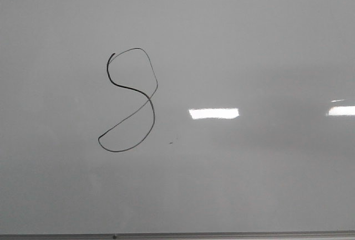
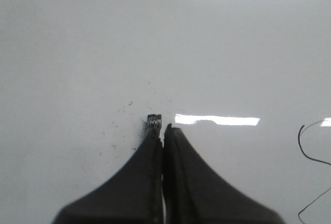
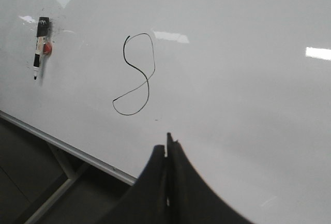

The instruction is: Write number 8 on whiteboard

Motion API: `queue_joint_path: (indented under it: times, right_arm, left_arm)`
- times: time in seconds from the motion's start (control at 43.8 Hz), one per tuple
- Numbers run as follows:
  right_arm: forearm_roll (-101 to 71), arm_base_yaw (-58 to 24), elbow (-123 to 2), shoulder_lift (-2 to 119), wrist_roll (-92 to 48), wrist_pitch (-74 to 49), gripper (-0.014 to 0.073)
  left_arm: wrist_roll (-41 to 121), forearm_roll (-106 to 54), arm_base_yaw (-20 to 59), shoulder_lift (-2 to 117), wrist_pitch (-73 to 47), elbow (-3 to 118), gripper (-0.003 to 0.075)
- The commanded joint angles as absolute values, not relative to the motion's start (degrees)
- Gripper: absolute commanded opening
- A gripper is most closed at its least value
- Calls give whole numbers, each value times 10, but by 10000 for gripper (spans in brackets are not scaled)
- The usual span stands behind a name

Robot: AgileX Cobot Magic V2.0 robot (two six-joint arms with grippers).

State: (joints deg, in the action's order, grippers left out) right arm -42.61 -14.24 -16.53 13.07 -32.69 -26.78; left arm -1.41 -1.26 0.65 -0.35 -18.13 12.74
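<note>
The number 8 (image 1: 148, 100) is a thin black slanted loopy line, left of the middle of the whiteboard (image 1: 249, 40). It also shows in the right wrist view (image 3: 147, 80), and part of it at the edge of the left wrist view (image 2: 300, 141). My left gripper (image 2: 163, 127) is shut and faces the black marker on the board, well to the side of the figure. The marker's dark end with white marks (image 2: 154, 120) shows beyond the fingertips. My right gripper (image 3: 168, 144) is shut and empty, below the figure near the board's lower edge. Neither gripper shows in the front view.
A black marker (image 3: 39, 40) with a small red piece (image 3: 46, 49) beside it sticks to the board (image 3: 248, 79), away from the figure. The thin metal bottom edge (image 1: 222, 234) runs along the board (image 3: 62, 144), with a grey support frame (image 3: 57, 182) below. A tiny dark speck (image 1: 171, 142) lies near the figure.
</note>
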Motion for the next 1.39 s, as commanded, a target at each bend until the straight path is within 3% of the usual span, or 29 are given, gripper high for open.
queue_joint_path:
  times: [0.0,0.32,1.21,1.37]
  right_arm:
    - [-443,-138,-180,135,-328,-234,-71]
    - [-443,-138,-180,135,-328,-235,-71]
    - [-443,-138,-180,135,-328,-235,-71]
    - [-422,-138,-175,135,-328,-180,-71]
  left_arm:
    - [0,-32,7,-11,-111,103,-20]
    - [0,-32,7,-12,-19,-11,-20]
    - [0,-32,7,-12,-20,-11,-20]
    - [0,-32,7,-12,-20,-11,-21]
